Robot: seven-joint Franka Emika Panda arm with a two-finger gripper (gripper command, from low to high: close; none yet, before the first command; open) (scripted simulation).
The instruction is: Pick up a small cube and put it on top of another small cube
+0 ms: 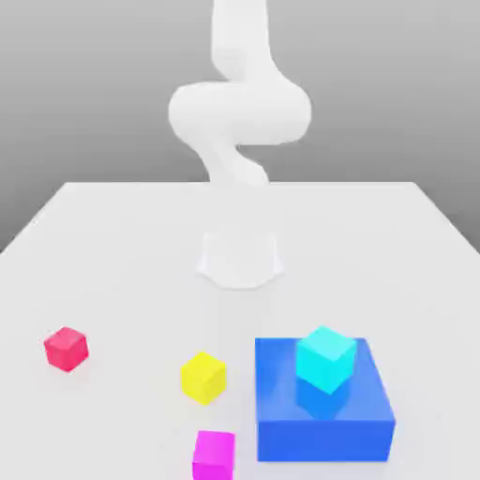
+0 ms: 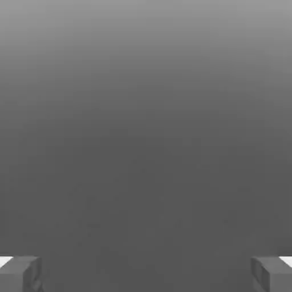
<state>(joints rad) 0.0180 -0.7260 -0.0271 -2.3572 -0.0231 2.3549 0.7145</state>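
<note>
Yellow cube (image 1: 203, 378) — clear gap before blue block's edge (image 1: 322, 398).

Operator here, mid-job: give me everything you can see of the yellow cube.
The yellow cube is small, plain and bright, smooth-looking, with no marks; what it is made of I can't tell. In the exterior view it sits on the white table, one corner edge turned toward the camera, so its top and two sides show. It stands alone: the red cube is off toward that view's left, the blue block toward its right, the magenta cube nearer the camera. Only the table touches it.
</note>
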